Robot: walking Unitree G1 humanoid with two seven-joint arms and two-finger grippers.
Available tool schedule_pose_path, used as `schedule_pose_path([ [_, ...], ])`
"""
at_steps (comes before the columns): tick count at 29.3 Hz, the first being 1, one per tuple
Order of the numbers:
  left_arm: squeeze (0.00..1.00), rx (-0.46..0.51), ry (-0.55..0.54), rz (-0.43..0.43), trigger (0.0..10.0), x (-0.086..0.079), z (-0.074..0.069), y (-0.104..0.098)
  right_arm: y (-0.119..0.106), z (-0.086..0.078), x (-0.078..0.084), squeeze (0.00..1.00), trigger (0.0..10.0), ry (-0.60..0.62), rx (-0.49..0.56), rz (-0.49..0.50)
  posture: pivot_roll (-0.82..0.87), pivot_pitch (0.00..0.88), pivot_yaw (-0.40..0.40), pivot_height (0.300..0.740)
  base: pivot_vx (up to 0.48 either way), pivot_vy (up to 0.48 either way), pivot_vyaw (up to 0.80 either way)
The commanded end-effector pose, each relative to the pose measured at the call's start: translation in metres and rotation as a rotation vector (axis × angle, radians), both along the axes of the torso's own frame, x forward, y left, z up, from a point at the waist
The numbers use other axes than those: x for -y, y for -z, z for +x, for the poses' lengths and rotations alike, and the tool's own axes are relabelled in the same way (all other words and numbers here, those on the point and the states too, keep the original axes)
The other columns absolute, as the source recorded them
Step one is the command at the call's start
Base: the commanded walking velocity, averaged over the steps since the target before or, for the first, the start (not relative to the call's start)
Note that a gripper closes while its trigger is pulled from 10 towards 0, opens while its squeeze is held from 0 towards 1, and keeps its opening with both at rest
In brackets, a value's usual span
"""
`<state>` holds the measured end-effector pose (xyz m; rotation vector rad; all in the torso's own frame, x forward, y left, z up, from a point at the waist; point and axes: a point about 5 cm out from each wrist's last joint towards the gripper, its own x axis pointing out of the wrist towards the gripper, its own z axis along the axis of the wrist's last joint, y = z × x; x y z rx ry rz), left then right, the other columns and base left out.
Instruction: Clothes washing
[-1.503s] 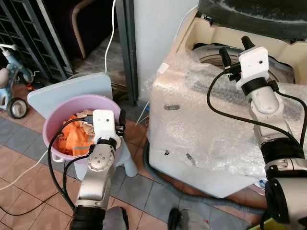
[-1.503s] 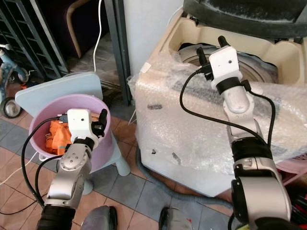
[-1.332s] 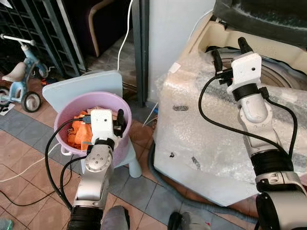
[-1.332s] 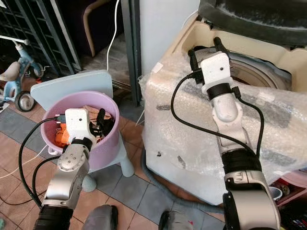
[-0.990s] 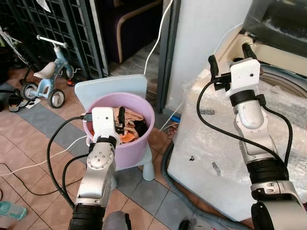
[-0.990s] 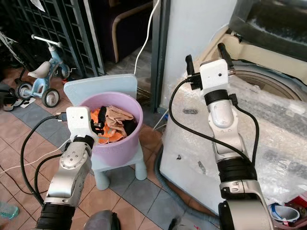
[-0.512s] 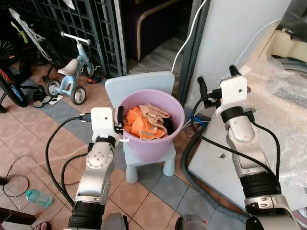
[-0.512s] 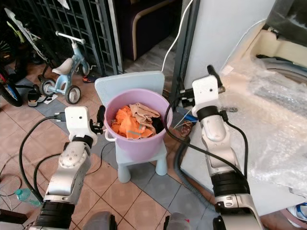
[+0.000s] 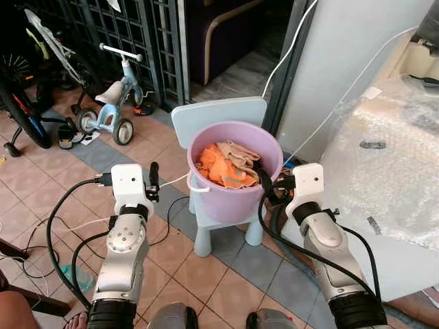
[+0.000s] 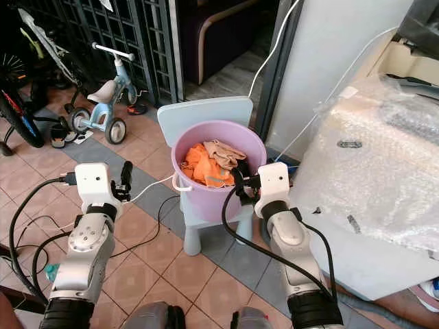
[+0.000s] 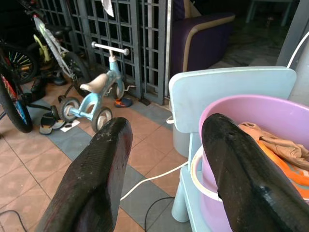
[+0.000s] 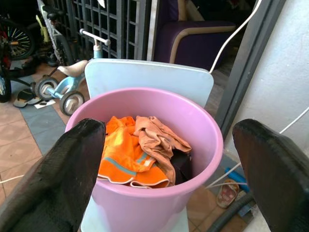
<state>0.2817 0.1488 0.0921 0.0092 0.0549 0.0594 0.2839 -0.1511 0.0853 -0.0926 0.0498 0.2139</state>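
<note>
A lilac bucket (image 9: 233, 202) stands on a pale blue child's chair (image 9: 219, 115) straight ahead. In it lie orange clothes (image 9: 218, 170) with a beige garment (image 12: 159, 140) on top. My left gripper (image 9: 152, 184) hovers open to the left of the bucket, apart from it, and its black fingers (image 11: 96, 179) have nothing between them. My right gripper (image 9: 267, 186) is open at the bucket's near right side, just below the rim. Its two fingers (image 12: 72, 179) are spread wide and hold nothing.
A washing machine wrapped in bubble plastic (image 9: 391, 151) stands close on the right, with a grey hose (image 9: 291, 243) at its foot. A blue tricycle (image 9: 113, 103) and a bicycle (image 9: 27, 116) stand at the back left by a metal grille. Cables (image 9: 41, 240) trail over the tiled floor.
The view has swung left, from the washing machine to the bucket. My right arm has come down from over the washer to the bucket's right side. My left gripper is now left of the bucket.
</note>
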Motion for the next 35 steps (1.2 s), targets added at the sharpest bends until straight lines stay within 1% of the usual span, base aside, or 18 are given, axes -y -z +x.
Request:
schedule_pose_path([
  [1, 0.0, 0.0, -0.005, -0.005, 10.0, -0.003, -0.001, 0.001, -0.007, 0.002, -0.005, 0.0, 10.0, -0.015, 0.019, 0.008, -0.05, 0.085, 0.019, 0.74, 0.379, 0.0, 0.8],
  [2, 0.0, 0.001, -0.004, -0.005, 10.0, -0.002, 0.0, 0.001, -0.007, 0.002, -0.006, 0.0, 10.0, -0.017, 0.018, 0.009, -0.05, 0.085, 0.019, 0.74, 0.379, 0.0, 0.8],
  [7, 0.0, 0.006, 0.002, -0.007, 10.0, -0.001, 0.0, 0.001, -0.006, 0.002, -0.007, 0.0, 10.0, -0.026, 0.007, 0.003, -0.04, 0.085, 0.017, 0.74, 0.445, 0.0, 0.0],
  [11, 0.0, 0.006, 0.001, -0.009, 10.0, -0.001, 0.0, 0.001, -0.007, 0.007, -0.002, 0.0, 10.0, 0.016, 0.003, -0.018, -0.04, 0.086, 0.015, 0.74, 0.443, 0.0, 0.0],
  [13, 0.0, 0.006, 0.001, -0.01, 10.0, 0.0, 0.0, 0.001, -0.006, 0.007, -0.003, 0.0, 10.0, 0.017, -0.003, -0.019, -0.04, 0.086, 0.014, 0.74, 0.444, 0.0, 0.0],
  [14, 0.0, 0.007, 0.001, -0.012, 10.0, 0.0, 0.0, 0.001, -0.006, 0.009, -0.004, 0.0, 10.0, 0.028, -0.001, -0.04, -0.04, 0.086, 0.015, 0.74, 0.446, 0.0, 0.0],
  [15, 0.0, 0.007, 0.001, -0.013, 10.0, 0.0, 0.0, 0.001, -0.005, 0.009, -0.008, 0.0, 10.0, 0.017, -0.007, -0.009, -0.04, 0.086, 0.014, 0.74, 0.472, 0.0, 0.0],
  [16, 0.0, 0.007, 0.001, -0.013, 10.0, 0.0, 0.0, 0.001, -0.005, 0.009, -0.008, 0.0, 10.0, 0.017, -0.007, -0.009, -0.04, 0.086, 0.014, 0.74, 0.472, 0.0, 0.0],
  [18, 0.0, 0.006, -0.001, -0.015, 10.0, 0.0, 0.0, 0.002, -0.004, 0.007, -0.013, 0.0, 10.0, -0.013, -0.032, 0.053, -0.04, 0.087, 0.01, 0.74, 0.472, 0.0, 0.0],
  [19, 0.0, 0.006, -0.002, -0.017, 10.0, 0.0, 0.0, 0.002, -0.003, 0.007, -0.015, 0.0, 10.0, -0.023, -0.041, 0.069, -0.04, 0.087, 0.01, 0.74, 0.472, 0.0, 0.0],
  [22, 0.0, -0.002, -0.015, -0.023, 10.0, -0.001, 0.0, 0.003, -0.001, 0.006, -0.02, 0.0, 10.0, -0.042, -0.057, 0.057, -0.04, 0.089, 0.007, 0.74, 0.443, 0.0, 0.0],
  [26, 0.0, -0.01, -0.022, -0.023, 10.0, -0.001, 0.0, 0.004, 0.008, 0.006, -0.024, 0.0, 10.0, -0.079, -0.104, -0.108, -0.04, 0.091, 0.005, 0.74, 0.386, 0.284, 0.0],
  [29, 0.0, -0.01, -0.021, -0.022, 10.0, 0.0, 0.0, 0.004, 0.008, 0.006, -0.025, 0.0, 10.0, -0.08, -0.115, -0.068, -0.04, 0.091, 0.005, 0.74, 0.375, 0.299, 0.0],
  [31, 0.0, -0.013, -0.018, -0.016, 10.0, 0.0, 0.0, 0.004, 0.004, 0.008, -0.025, 0.0, 10.0, -0.06, -0.102, -0.049, -0.04, 0.092, 0.004, 0.74, 0.428, 0.135, 0.0],
  [35, 0.0, -0.019, -0.018, -0.013, 10.0, 0.0, 0.0, 0.005, 0.002, 0.012, -0.023, 0.0, 10.0, -0.031, -0.098, -0.046, -0.04, 0.093, 0.005, 0.74, 0.476, 0.0, 0.0],
])
